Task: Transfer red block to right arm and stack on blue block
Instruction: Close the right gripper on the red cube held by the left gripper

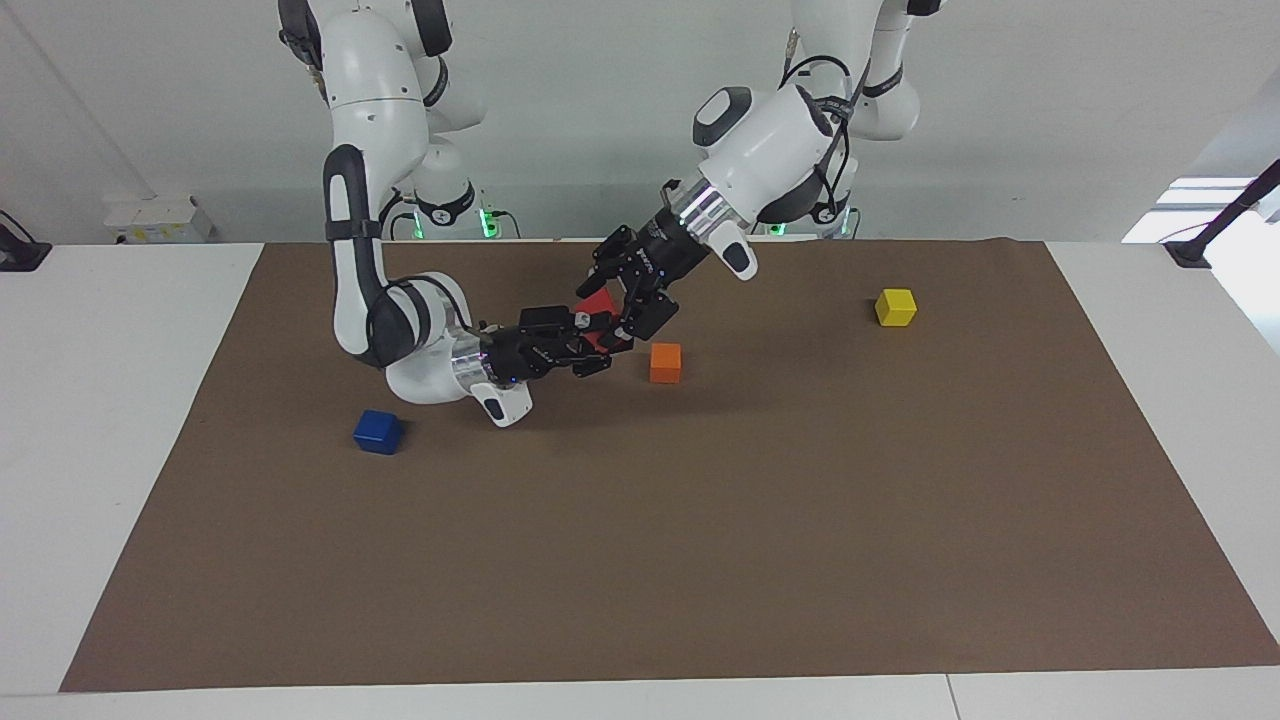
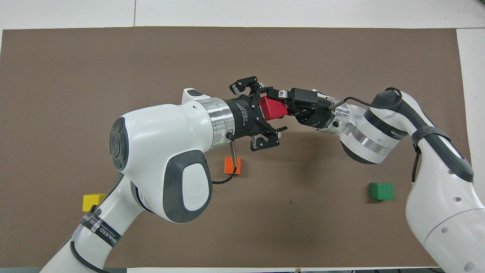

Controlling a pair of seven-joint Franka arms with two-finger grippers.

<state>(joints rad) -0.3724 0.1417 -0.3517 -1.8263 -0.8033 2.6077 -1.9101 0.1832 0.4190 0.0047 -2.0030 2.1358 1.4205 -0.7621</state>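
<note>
Bright, even light from overhead, pretty sharp all round. Soft shadows pool on the brown mat (image 1: 700, 520) under both arms; window glare blows out around 3 o'clock.

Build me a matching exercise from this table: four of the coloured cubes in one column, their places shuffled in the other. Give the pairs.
1. small glossy red cube
2. small deep blue cube
3. small yellow cube
4. small orange cube

A. on the brown mat, toward the left arm's end
B. off the mat, gripped by the right gripper
C. on the mat, toward the right arm's end
D. on the mat, near its middle

Pairs: 1-B, 2-C, 3-A, 4-D
</note>
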